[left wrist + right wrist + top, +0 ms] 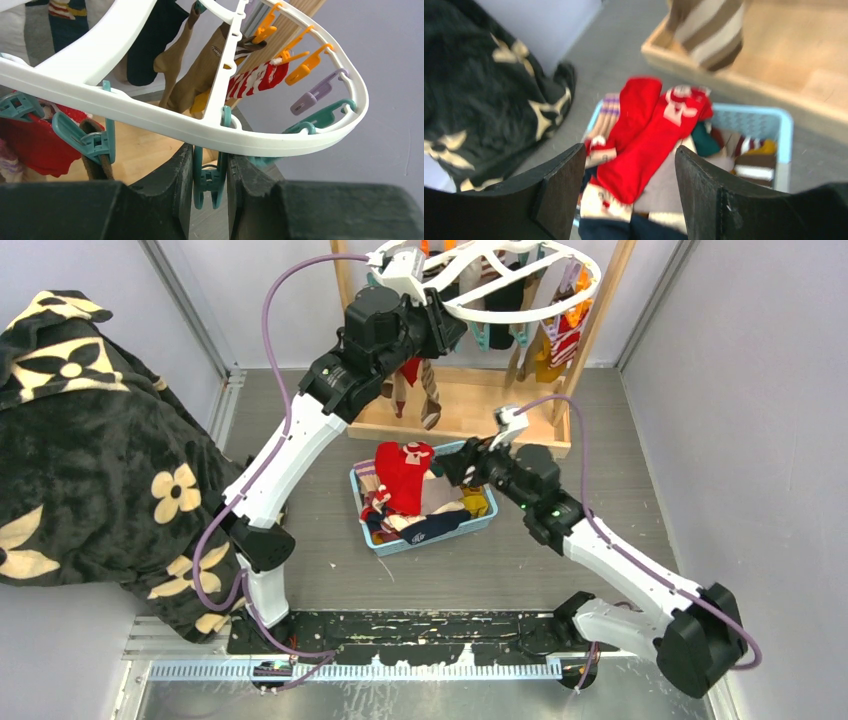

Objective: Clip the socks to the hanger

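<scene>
The white oval hanger hangs at the top centre; its ring carries teal, orange and purple clips. My left gripper is shut on a teal clip that hangs under the ring, one finger on each side, pressing it. Several socks hang clipped there: a red-and-white striped one, a brown one and a dark navy one. My right gripper is open and empty, just above the loose socks in the basket. A red sock lies between its fingers, below them.
The blue basket holds several loose socks in front of the wooden stand; its rim shows in the right wrist view. A brown-and-tan striped sock hangs above the stand's base. The big black floral blanket lies at the left.
</scene>
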Controlling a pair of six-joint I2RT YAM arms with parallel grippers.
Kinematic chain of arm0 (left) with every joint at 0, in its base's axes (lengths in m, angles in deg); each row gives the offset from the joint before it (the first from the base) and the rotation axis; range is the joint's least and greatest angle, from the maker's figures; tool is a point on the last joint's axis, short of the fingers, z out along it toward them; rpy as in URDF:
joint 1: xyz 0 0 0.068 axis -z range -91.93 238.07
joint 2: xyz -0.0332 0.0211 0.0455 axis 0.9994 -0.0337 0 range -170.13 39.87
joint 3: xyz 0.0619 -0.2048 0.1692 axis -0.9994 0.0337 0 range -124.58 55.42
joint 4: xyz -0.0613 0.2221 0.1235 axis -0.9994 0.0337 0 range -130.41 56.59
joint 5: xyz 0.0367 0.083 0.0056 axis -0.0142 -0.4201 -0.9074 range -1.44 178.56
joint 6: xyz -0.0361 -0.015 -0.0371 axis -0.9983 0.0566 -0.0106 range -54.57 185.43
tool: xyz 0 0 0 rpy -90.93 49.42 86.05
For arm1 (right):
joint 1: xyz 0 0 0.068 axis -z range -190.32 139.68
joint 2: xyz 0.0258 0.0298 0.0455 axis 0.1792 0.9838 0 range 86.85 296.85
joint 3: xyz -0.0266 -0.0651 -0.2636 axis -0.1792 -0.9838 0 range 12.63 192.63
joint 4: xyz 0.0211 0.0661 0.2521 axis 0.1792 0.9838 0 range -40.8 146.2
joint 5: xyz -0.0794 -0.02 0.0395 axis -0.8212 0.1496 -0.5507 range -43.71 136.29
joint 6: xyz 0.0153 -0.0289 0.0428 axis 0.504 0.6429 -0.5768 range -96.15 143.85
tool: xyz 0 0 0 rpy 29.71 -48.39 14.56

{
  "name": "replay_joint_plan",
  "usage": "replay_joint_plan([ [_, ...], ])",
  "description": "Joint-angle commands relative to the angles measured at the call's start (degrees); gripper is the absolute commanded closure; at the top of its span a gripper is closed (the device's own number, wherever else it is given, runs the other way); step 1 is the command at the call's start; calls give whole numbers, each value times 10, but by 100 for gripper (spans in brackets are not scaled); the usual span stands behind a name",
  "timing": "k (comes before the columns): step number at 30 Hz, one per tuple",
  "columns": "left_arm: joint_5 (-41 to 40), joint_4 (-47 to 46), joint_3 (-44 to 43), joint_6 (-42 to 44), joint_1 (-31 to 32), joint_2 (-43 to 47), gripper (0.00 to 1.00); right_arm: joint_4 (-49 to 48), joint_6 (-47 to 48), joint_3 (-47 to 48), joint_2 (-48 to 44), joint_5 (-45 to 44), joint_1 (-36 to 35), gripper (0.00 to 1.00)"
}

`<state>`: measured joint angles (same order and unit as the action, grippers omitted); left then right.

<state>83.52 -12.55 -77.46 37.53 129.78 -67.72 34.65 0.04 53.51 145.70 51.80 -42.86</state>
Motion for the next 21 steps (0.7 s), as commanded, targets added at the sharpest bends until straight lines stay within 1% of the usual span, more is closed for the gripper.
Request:
replay_joint_plan([
  [1, -26, -28, 6, 11, -8, 36, 84, 75, 23, 36, 73, -43, -53, 29],
  [4, -27, -27, 11, 10, -8, 38, 84, 48, 17, 44, 122, -79, -66, 28],
  [6, -28, -27, 12, 10, -7, 39, 84, 24, 2, 49, 151, -86, -67, 28],
  [10, -28, -24, 12, 11, -7, 40, 84, 6, -15, 60, 189, -52, -69, 31],
  [13, -28, -23, 15, 11, -7, 41, 84, 9, 2, 41, 164, -39, -84, 31],
  [17, -27, -23, 16, 11, -7, 40, 84, 44, 69, 12, 95, -11, -110, 30],
  [21, -24, -22, 11, 10, -8, 38, 84, 112, 111, 9, 60, 38, -117, 28],
])
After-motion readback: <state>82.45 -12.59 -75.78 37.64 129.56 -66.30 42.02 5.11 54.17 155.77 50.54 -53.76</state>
